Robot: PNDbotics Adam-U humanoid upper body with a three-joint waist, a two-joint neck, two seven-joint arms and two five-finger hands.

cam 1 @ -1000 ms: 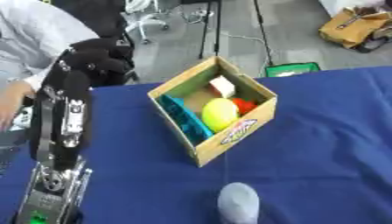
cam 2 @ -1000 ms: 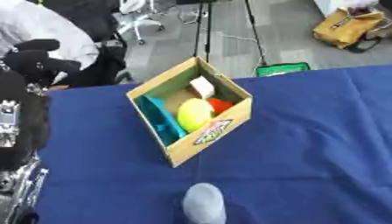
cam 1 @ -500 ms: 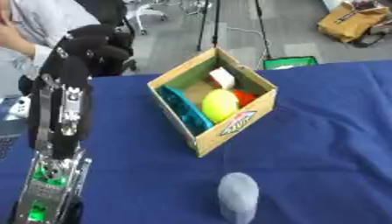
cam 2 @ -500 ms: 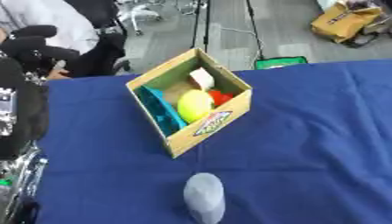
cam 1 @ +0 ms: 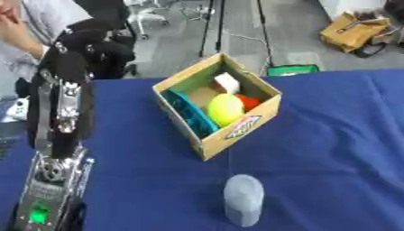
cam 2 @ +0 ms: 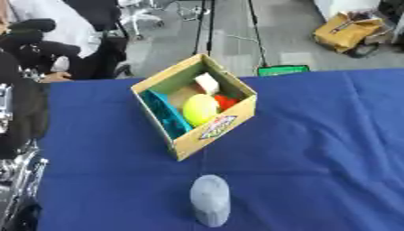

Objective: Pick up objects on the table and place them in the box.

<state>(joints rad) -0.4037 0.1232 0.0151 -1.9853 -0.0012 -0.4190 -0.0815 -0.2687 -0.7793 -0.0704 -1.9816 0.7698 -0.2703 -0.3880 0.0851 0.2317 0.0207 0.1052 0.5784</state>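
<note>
An open cardboard box stands on the blue table, turned corner-on. Inside it lie a yellow ball, a red thing, a white block and a teal thing. A grey rounded object lies on the cloth in front of the box, untouched. My left arm stands upright at the left edge, its black hand raised above the table's far left, well apart from the box and the grey object. My right hand is out of sight.
My left forearm, silver and black, fills the left side of the table. Beyond the far edge are an office chair, a brown bag and a green item on the floor.
The picture has shifted and tilted a little, so the camera moved. My left hand sits slightly higher against the box. The box and grey object have kept their places.
</note>
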